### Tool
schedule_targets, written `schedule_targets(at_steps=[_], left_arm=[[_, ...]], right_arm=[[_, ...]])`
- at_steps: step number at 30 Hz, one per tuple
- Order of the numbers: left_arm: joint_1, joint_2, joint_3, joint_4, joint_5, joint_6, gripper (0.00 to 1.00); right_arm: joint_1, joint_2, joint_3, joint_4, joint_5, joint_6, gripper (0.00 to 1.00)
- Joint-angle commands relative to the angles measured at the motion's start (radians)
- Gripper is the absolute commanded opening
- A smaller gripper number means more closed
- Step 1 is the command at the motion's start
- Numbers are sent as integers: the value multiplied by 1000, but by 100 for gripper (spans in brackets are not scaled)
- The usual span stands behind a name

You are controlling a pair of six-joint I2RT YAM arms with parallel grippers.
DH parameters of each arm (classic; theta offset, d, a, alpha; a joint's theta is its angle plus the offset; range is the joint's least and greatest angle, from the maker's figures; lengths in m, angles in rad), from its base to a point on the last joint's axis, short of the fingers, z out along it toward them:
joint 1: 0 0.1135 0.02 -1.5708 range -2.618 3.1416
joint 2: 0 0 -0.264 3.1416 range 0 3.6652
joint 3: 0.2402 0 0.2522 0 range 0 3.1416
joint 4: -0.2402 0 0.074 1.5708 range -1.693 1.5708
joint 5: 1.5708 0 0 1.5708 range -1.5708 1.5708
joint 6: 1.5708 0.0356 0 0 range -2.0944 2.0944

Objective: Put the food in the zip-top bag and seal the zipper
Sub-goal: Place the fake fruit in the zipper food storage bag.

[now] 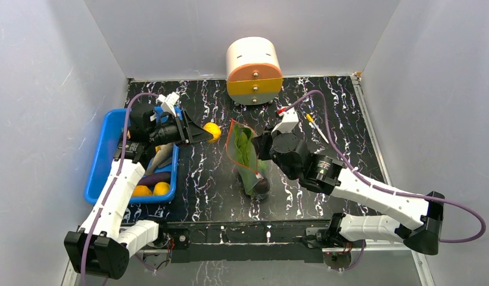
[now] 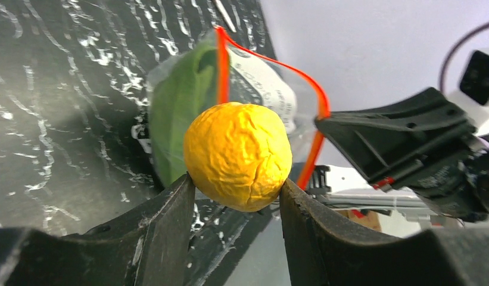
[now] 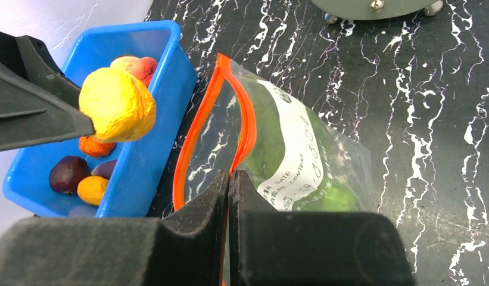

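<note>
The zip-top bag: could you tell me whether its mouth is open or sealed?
Open: its red-orange zipper spreads into a loop, one side pinched by the right tool.

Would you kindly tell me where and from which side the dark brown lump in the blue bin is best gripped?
Take the dark brown lump across its rounded middle, probably straight down: the walls of the blue bin block side approaches, and an orange piece lies close beside it, so keep the claw clear of that.

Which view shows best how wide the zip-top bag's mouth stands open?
Right wrist: the zipper forms an open loop, one side pinched in the right gripper. In the left wrist view the yellow fruit in the left gripper covers much of it; top external shows it small.
</note>
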Motion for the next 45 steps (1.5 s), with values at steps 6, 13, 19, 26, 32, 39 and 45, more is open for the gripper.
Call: schedule_targets(at_steps=[6,13,19,26,32,39,45], left_arm=[[-82,-61,-30,170,116,-190,33],[-129,-54,-102,294,95,-290,33],[-205,-1,-118,301,46,-287,33],[-283,55,-40,177,-78,-192,40],[-311,92,-8,108,-136,-163,44],[-324,96,29,72,-141,-124,72],[-324,78,65,20,-179,-86,77]], right_arm=[[3,12,39,124,7,4,0],[2,8,32,147,-10,13,0],[3,6,34,155,-27,11,0],[3,-12,9,163,-43,7,0],[2,-19,-2,169,-48,14,0],[2,-19,-6,178,-46,15,0],[2,-22,-2,165,-39,15,0]])
